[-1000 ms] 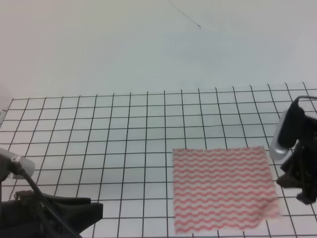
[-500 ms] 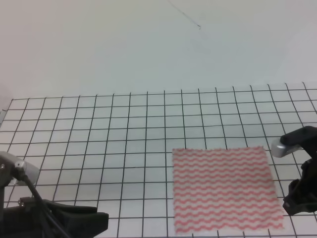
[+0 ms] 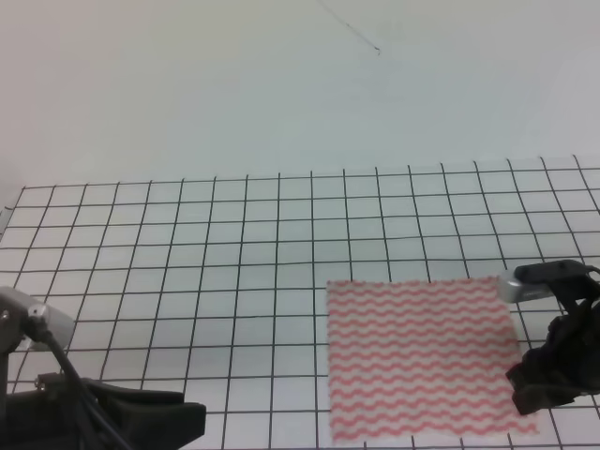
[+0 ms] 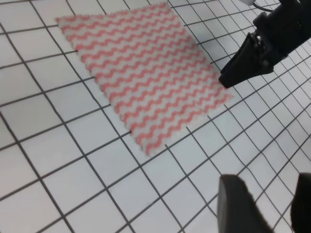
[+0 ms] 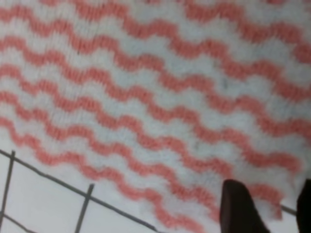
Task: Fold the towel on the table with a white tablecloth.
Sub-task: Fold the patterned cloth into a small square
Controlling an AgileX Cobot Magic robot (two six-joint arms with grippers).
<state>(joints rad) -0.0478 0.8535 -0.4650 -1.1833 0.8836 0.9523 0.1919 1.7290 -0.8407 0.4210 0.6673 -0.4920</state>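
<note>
Exterior high: right hand [image 3: 527, 398] at flat towel [image 3: 422, 361] corner.

Pink-red wavy-striped white towel [image 3: 422, 356] on black-gridded white tablecloth [image 3: 187, 244].

The counter [image 3: 141, 244] is covered by the white tablecloth [image 3: 234, 281] with its black grid. 1 towel [image 3: 422, 356] lies on it, apparently flat, at the right.
</note>
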